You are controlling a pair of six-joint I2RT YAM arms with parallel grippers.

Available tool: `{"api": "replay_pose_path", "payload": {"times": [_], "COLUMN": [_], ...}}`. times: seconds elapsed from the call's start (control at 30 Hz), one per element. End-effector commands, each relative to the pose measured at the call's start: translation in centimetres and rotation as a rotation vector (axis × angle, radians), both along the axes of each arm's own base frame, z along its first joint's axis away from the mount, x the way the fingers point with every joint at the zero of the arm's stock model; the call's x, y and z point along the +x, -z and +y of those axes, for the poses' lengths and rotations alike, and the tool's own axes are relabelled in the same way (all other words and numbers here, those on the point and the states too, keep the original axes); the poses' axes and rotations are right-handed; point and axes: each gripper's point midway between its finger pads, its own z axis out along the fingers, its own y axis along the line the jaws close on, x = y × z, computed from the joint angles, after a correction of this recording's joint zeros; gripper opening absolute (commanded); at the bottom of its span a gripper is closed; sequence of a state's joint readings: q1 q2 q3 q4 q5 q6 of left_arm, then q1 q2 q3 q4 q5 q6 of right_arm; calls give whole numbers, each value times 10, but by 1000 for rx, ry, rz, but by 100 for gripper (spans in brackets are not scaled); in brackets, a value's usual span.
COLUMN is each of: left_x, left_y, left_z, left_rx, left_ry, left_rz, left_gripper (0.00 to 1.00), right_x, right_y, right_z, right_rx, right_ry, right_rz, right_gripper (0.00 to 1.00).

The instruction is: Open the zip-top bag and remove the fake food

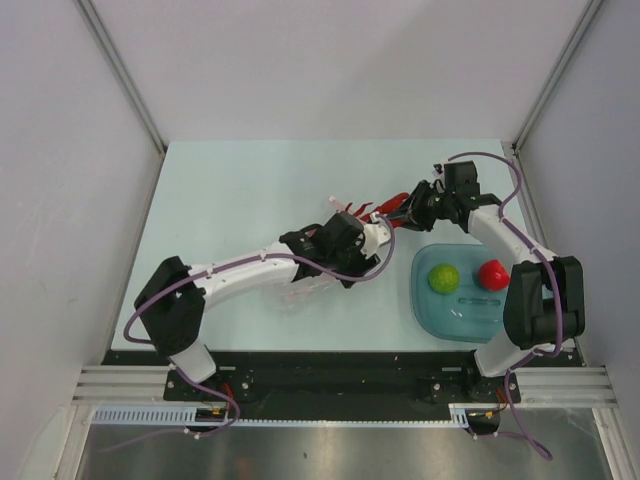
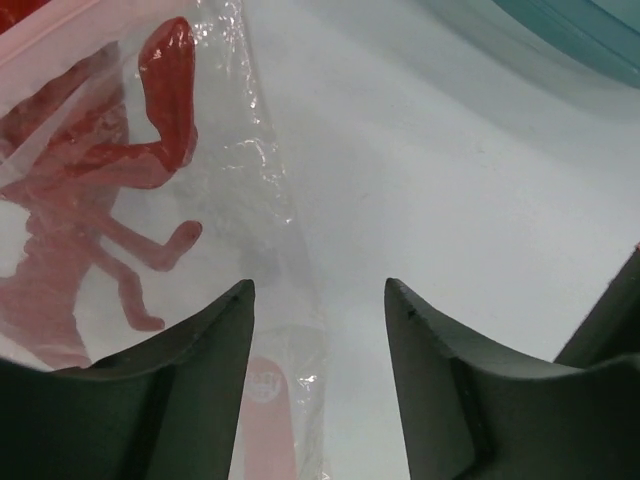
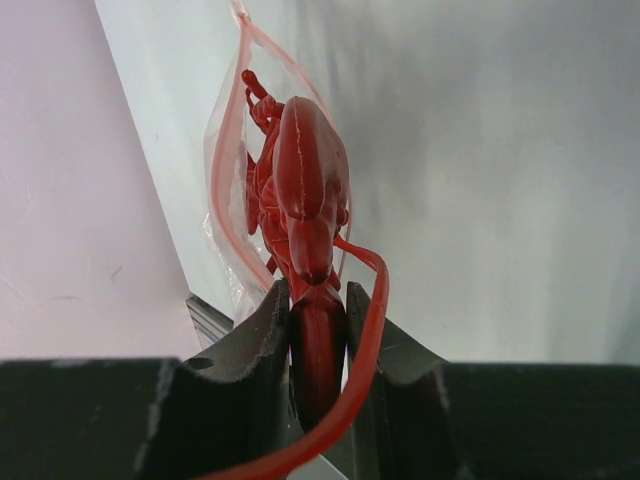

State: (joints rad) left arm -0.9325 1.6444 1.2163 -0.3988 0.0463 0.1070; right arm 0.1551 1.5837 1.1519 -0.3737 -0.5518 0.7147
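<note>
The zip-top bag (image 2: pixel 240 180) is clear, crinkly film with a pinkish zip strip (image 2: pixel 268 420). In the top view the bag (image 1: pixel 303 293) shows under my left arm. The red lobster (image 3: pixel 305 170) lies partly inside the bag's open mouth (image 3: pixel 225 190). My right gripper (image 3: pixel 317 285) is shut on the lobster's near end, just left of the tray (image 1: pixel 400 212). My left gripper (image 2: pixel 318 285) is open, and the bag's edge lies between its fingers close to the left finger (image 2: pixel 215 340). Through the film I see the lobster (image 2: pixel 100 160). The left gripper (image 1: pixel 378 235) sits mid-table beside the right one.
A translucent teal tray (image 1: pixel 455 310) stands at the right front and holds a lime-green ball (image 1: pixel 443 277) and a small red fruit (image 1: pixel 492 273). White walls enclose the pale table (image 1: pixel 250 190) on three sides. The tray's rim (image 2: pixel 560 30) shows near the left gripper.
</note>
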Motion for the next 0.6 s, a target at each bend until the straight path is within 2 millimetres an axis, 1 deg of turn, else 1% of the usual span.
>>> {"api": "replay_pose_path", "payload": {"times": [0.0, 0.03, 0.07, 0.2, 0.27, 0.33, 0.37, 0.4, 0.43, 0.47, 0.53, 0.57], "left_x": [20, 23, 24, 23, 20, 17, 17, 16, 15, 14, 9, 8], "left_y": [-3, -1, 1, 4, 4, 4, 2, 3, 1, -4, -3, -10], "left_z": [-3, -3, -2, 0, 2, 4, 4, 7, 8, 8, 7, 8], "left_rx": [12, 24, 36, 55, 58, 59, 55, 63, 63, 49, 30, 13], "left_ry": [-39, -52, -58, -35, -25, -11, -7, -11, -10, -6, 15, 15], "left_rz": [-83, -79, -79, -84, -86, -86, -88, -88, -90, -95, -87, -100], "left_gripper": [53, 43, 39, 23, 19, 11, 7, 0, 0, 0, 0, 0], "right_x": [-2, -2, -3, -4, -4, -2, 0, 2, 3, 4, 7, 6], "right_y": [-30, -31, -31, -27, -27, -24, -26, -27, -27, -28, -26, -25], "right_z": [7, 8, 8, 10, 11, 11, 12, 12, 12, 13, 13, 13], "right_rx": [48, 47, 46, 43, 42, 43, 44, 43, 41, 39, 26, 22], "right_ry": [-31, -34, -33, -36, -41, -44, -46, -47, -48, -50, -48, -49], "right_rz": [-75, -78, -78, -74, -75, -68, -75, -75, -74, -79, -89, -89], "right_gripper": [0, 0, 0, 0, 0, 0, 0, 0, 0, 0, 0, 0]}}
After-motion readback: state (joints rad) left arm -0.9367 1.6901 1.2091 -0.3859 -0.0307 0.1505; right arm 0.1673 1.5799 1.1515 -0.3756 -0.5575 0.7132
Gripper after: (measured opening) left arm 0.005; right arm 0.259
